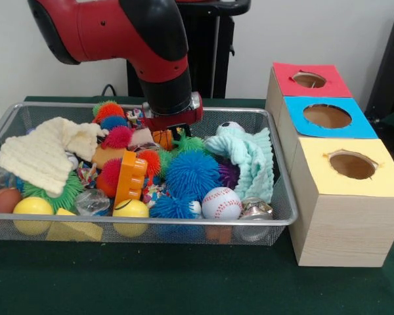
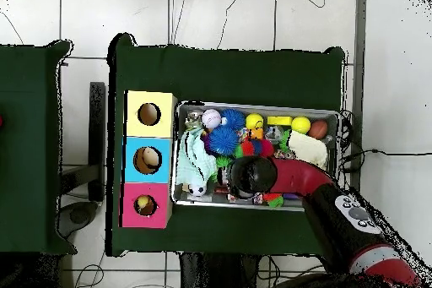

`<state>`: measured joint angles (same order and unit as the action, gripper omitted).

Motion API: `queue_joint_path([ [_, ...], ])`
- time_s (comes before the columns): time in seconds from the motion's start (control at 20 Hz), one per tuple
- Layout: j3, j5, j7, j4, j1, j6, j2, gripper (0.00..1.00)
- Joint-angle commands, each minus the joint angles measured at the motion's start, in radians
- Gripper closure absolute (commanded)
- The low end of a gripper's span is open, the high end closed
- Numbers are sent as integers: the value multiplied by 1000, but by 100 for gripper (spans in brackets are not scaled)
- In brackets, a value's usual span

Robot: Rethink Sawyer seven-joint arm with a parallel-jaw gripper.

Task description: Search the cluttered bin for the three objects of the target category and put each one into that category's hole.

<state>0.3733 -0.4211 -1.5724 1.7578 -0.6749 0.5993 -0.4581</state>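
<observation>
Standing over the far half of the wire mesh bin (image 1: 285,213), the red and black arm (image 1: 154,49) has its gripper (image 1: 174,134) lowered among the toys. The fingers are buried in the clutter, closed or closing, though I cannot tell whether they grip anything. In the overhead view the arm covers only some of that part of the bin.

Bin contents, front view: a large blue spiky ball (image 1: 192,174) near the middle, just below the gripper; a baseball (image 1: 221,203) against the near wall; two yellow balls (image 1: 33,211) (image 1: 131,213) along the same wall; an orange plastic block (image 1: 131,178) standing on end behind the right-hand one; a cream knitted cloth (image 1: 43,154) piled at one end; a mint knitted plush (image 1: 249,157) draped at the end nearest the boxes. Small red and pink spiky balls (image 1: 118,138) lie beside the gripper.

Next to the bin stands a row of three wooden boxes, touching one another, each with a round hole on top: red (image 1: 308,80), blue (image 1: 327,116), yellow (image 1: 352,165). Seen from overhead, the blue and red holes each show something inside; what it is cannot be made out.
</observation>
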Motion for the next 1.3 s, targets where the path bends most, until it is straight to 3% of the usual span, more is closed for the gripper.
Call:
queue_joint_path([
  [0.05, 45, -50, 206, -79, -36, 216, -66, 100],
  [0.55, 62, -62, 229, -137, -40, 366, -111, 100],
  [1.3, 119, -108, 286, -204, -58, 406, -111, 100],
])
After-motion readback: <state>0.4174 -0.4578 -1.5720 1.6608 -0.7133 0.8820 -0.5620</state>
